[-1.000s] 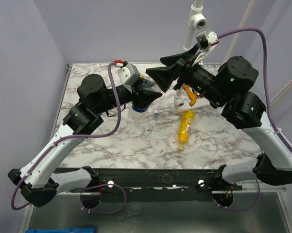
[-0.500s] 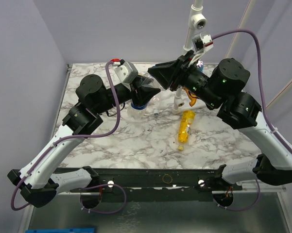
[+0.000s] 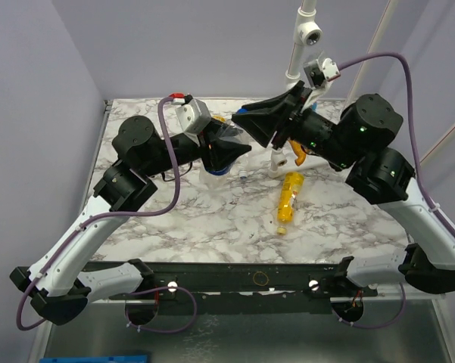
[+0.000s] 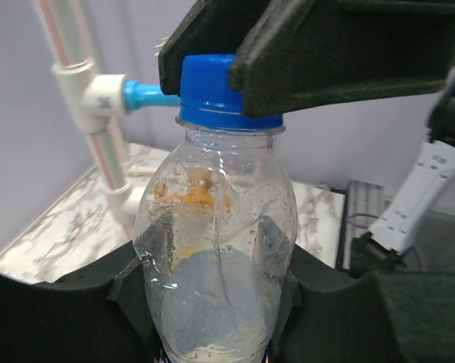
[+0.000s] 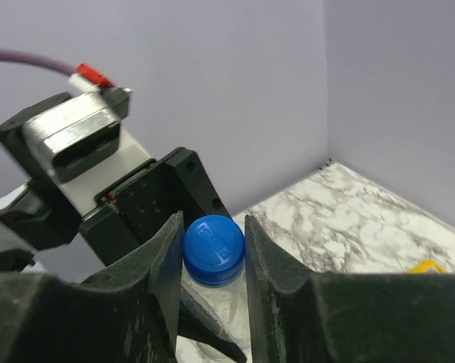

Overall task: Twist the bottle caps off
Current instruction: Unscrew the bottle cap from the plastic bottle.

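Note:
A clear bottle [image 4: 216,249] with a blue cap [image 4: 212,87] stands upright in my left gripper [image 4: 216,310], which is shut around its lower body. My right gripper [image 5: 213,253] comes from the side and is shut on that blue cap [image 5: 213,246], one finger pressed on each side. In the top view the two grippers meet over the back middle of the table: the left gripper [image 3: 223,151] holds the bottle [image 3: 229,138] and the right gripper [image 3: 242,121] hides the cap. A yellow-filled bottle [image 3: 289,198] lies on its side to the right.
Behind the lying bottle stands a white pipe post [image 3: 276,160] with an orange object [image 3: 295,150] beside it. A tiny pale object [image 3: 243,174] rests on the marble table [image 3: 212,219]. The post [image 3: 301,41] rises at the back; lilac walls enclose three sides.
My right gripper was open beside the bottle top a second ago; it has since closed on the blue cap. The left gripper keeps its hold and has shifted only slightly.

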Controlling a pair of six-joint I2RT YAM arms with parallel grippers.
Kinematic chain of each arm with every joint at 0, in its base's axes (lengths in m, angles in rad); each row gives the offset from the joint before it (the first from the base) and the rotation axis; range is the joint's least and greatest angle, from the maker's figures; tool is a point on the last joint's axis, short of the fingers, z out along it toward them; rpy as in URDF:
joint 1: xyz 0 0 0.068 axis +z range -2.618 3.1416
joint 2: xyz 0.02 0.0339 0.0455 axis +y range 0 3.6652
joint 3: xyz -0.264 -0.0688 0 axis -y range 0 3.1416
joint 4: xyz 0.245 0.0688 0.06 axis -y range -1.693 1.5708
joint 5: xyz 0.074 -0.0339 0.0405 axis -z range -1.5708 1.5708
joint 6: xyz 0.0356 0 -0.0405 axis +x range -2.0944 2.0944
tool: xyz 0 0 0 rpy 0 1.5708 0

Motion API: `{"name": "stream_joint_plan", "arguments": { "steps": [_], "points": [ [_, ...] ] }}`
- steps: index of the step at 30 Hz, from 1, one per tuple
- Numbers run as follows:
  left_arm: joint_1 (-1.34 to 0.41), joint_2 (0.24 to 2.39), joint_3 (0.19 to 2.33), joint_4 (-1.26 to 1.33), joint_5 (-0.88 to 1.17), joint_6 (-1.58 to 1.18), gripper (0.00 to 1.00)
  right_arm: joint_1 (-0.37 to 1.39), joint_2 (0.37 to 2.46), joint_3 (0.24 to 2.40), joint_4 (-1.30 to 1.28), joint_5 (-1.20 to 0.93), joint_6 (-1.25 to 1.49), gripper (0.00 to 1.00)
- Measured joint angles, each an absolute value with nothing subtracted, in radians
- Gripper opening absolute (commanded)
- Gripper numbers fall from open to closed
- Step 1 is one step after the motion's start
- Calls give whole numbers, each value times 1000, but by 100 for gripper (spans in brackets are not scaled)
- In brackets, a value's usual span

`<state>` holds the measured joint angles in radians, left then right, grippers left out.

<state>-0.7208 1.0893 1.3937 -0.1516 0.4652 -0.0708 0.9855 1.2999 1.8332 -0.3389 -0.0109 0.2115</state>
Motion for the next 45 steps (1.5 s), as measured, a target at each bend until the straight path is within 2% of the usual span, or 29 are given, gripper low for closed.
{"name": "stream_joint_plan", "arguments": {
  "steps": [10, 16, 17, 18, 19, 20, 23, 25, 28, 30, 35, 40, 45],
  "points": [
    [-728, 1099, 1486, -126, 970, -218, 0, 982, 1214, 1814, -282, -561, 97, 1],
    [-731, 1106, 1494, -126, 1128, -264, 0, 982, 1213, 1813, -281, -711, 61, 3],
    [-731, 1107, 1494, -126, 1135, -266, 0, 983, 1213, 1813, -286, -714, 54, 13],
    [-731, 1107, 1494, -128, 1140, -266, 0, 984, 1213, 1813, -289, -711, 51, 32],
    [-731, 1108, 1494, -130, 1141, -266, 0, 986, 1213, 1816, -294, -701, 47, 58],
    [-730, 1108, 1494, -131, 1141, -265, 0, 988, 1214, 1819, -301, -683, 44, 70],
    [-730, 1108, 1494, -146, 1131, -245, 0, 994, 1216, 1828, -317, -586, 39, 92],
    [-731, 1106, 1490, -163, 1103, -212, 0, 996, 1217, 1830, -321, -507, 36, 99],
    [-731, 1098, 1470, -184, 1015, -135, 0, 996, 1224, 1830, -325, -398, 37, 100],
    [-731, 1089, 1449, -195, 949, -62, 0, 996, 1231, 1830, -328, -340, 43, 96],
    [-731, 1064, 1385, -217, 735, 124, 0, 996, 1273, 1863, -365, -196, 75, 74],
    [-730, 1065, 1378, -209, 572, 202, 0, 996, 1314, 1886, -395, -92, 110, 64],
    [-730, 1064, 1367, -172, 490, 218, 0, 996, 1335, 1887, -414, -7, 139, 45]
  ]
}}
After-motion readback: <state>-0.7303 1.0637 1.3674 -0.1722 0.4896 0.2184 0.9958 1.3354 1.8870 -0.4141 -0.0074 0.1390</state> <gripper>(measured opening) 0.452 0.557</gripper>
